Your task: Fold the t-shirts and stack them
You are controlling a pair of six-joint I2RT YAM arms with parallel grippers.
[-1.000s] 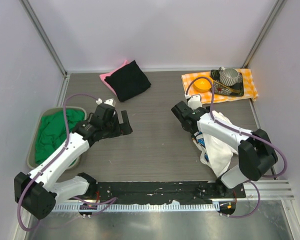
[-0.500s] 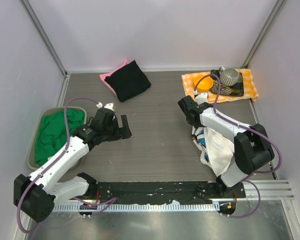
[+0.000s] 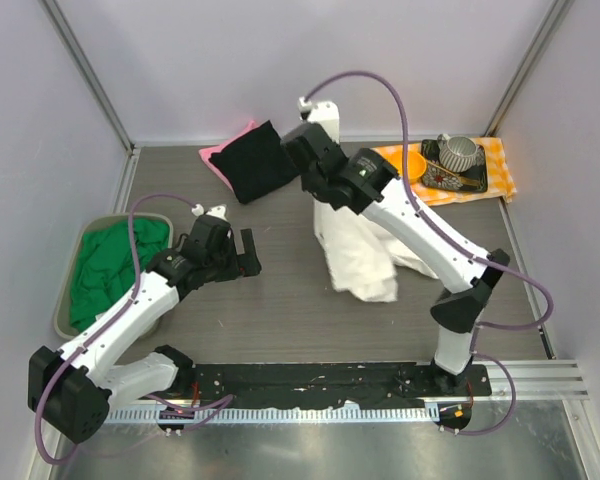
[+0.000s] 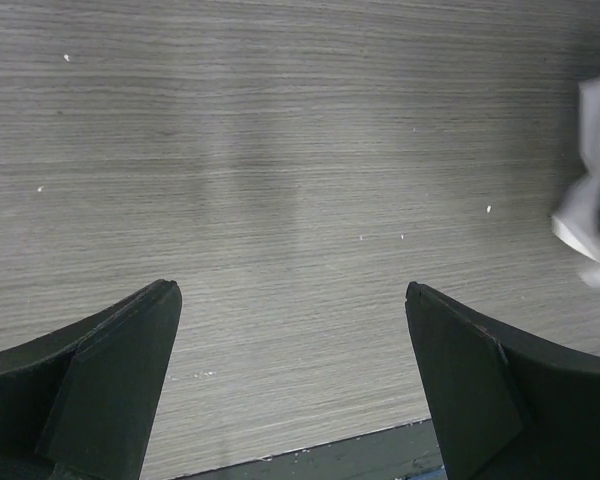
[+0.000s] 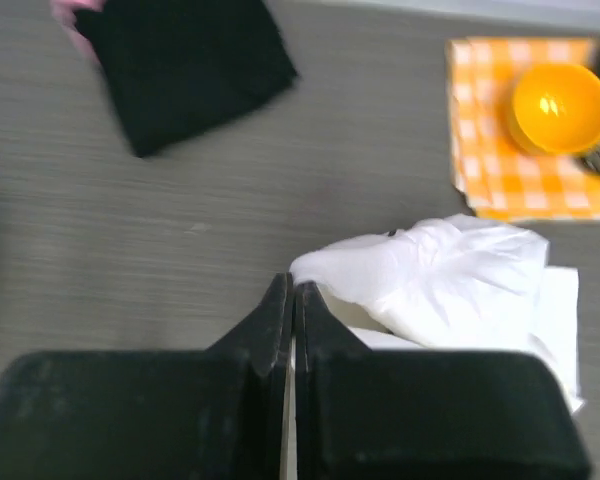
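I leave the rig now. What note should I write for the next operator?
Right gripper: jaws shut on the white t-shirt, hanging unfolded over the middle of the table.
Left gripper: jaws open, empty, above bare table.
Black t-shirt lies folded on the pink t-shirt, far side: apparently done.
Green t-shirt: crumpled in the bin, left.
Left to do: fold white and green, stack them.

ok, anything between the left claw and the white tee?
Nothing visible. Only table lies between the open left claw and the white tee, which hangs from the shut right claw.
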